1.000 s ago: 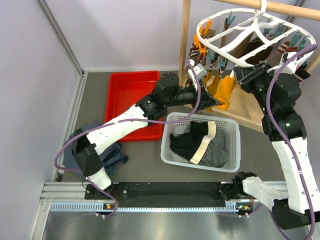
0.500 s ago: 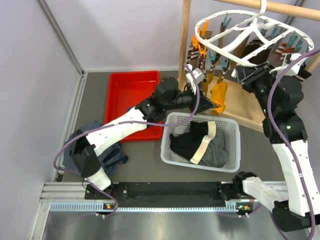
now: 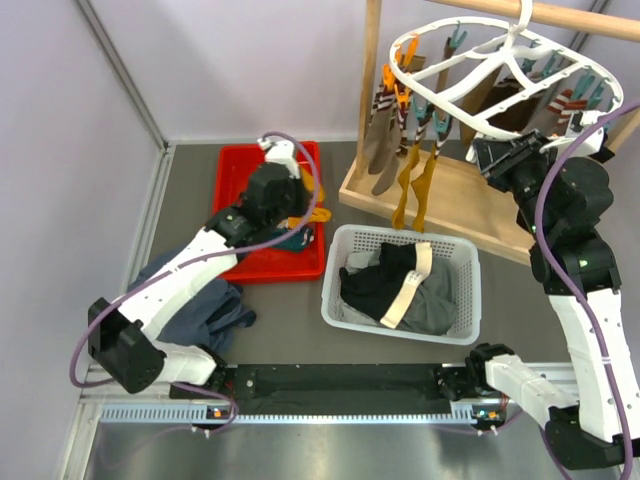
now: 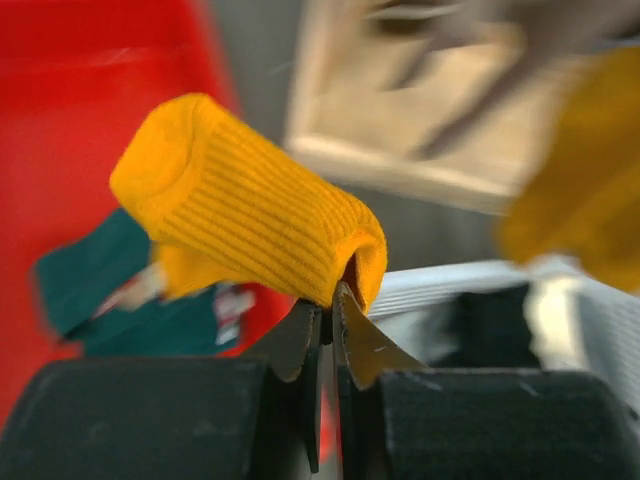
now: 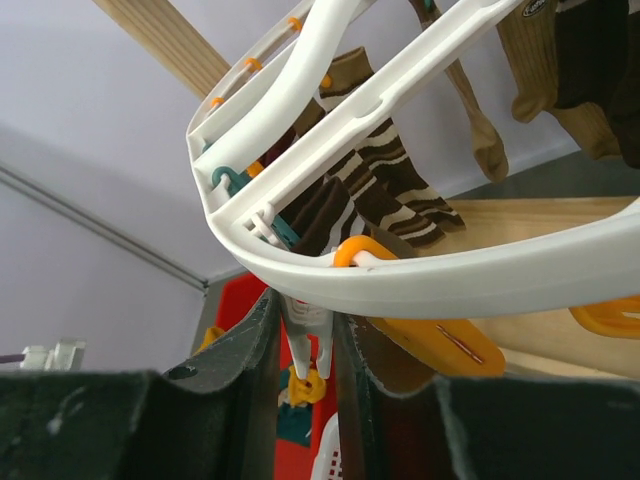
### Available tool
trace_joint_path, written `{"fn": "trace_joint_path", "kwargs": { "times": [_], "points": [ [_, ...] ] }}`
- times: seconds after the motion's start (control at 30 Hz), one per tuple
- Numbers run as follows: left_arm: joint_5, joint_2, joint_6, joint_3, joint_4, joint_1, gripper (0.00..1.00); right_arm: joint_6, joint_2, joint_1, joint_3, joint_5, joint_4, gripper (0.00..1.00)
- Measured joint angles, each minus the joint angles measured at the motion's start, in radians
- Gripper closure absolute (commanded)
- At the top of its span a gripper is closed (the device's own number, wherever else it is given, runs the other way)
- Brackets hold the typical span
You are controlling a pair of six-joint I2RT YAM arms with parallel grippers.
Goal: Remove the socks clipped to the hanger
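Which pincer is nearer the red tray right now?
Left. The left pincer, holding a mustard sock, hangs over the red tray's right side. The right pincer is far off, raised and closed on the hanger.

Pale lilac walls [image 3: 250, 60], grey floor [image 3: 290, 320], wooden rack [image 3: 372, 90]

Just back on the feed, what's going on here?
The left gripper is shut on a mustard orange sock, holding it over the edge of the red plastic tray, where a dark teal sock lies. The right gripper grips a white piece under the rim of the white plastic oval hanger. Several socks hang there.
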Motion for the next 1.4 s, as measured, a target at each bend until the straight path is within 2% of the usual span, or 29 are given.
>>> {"fn": "trace_joint_path", "kwargs": {
  "times": [0.13, 0.17, 0.37, 0.53, 0.7, 0.9, 0.93, 1.03, 1.07, 1.2, 1.4],
  "points": [
    [-0.049, 0.007, -0.040, -0.097, -0.058, 0.143, 0.52, -0.017, -0.003, 0.000, 0.000, 0.000, -0.005, 0.94],
    [-0.057, 0.027, -0.055, -0.114, -0.076, 0.163, 0.39, -0.021, -0.003, 0.000, 0.000, 0.000, -0.005, 0.94],
    [-0.119, 0.198, -0.103, -0.069, -0.216, 0.183, 0.20, -0.044, -0.014, 0.000, 0.000, 0.001, -0.015, 0.94],
    [-0.054, 0.203, -0.083, -0.032, -0.208, 0.183, 0.20, -0.057, -0.016, 0.000, 0.003, 0.001, -0.024, 0.95],
    [0.054, 0.216, -0.045, -0.010, -0.150, 0.183, 0.23, -0.064, -0.017, 0.000, 0.013, 0.002, -0.035, 0.95],
    [0.180, 0.329, -0.004, 0.038, -0.106, 0.181, 0.27, -0.075, -0.018, 0.000, 0.019, 0.003, -0.042, 0.95],
    [0.191, 0.346, 0.001, 0.045, -0.106, 0.180, 0.31, -0.077, -0.018, 0.000, 0.024, 0.005, -0.043, 0.95],
    [0.209, 0.385, 0.008, 0.071, -0.107, 0.180, 0.59, -0.082, -0.019, 0.000, 0.034, 0.006, -0.044, 0.95],
    [0.212, 0.399, 0.014, 0.085, -0.109, 0.179, 0.76, -0.084, -0.020, 0.000, 0.034, 0.007, -0.045, 0.95],
    [0.173, 0.426, 0.021, 0.129, -0.120, 0.179, 1.00, -0.095, -0.023, 0.000, 0.034, 0.016, -0.050, 0.95],
    [0.017, 0.426, 0.000, 0.140, -0.176, 0.180, 1.00, -0.103, -0.023, 0.000, 0.034, 0.024, -0.056, 0.95]
  ]
}}
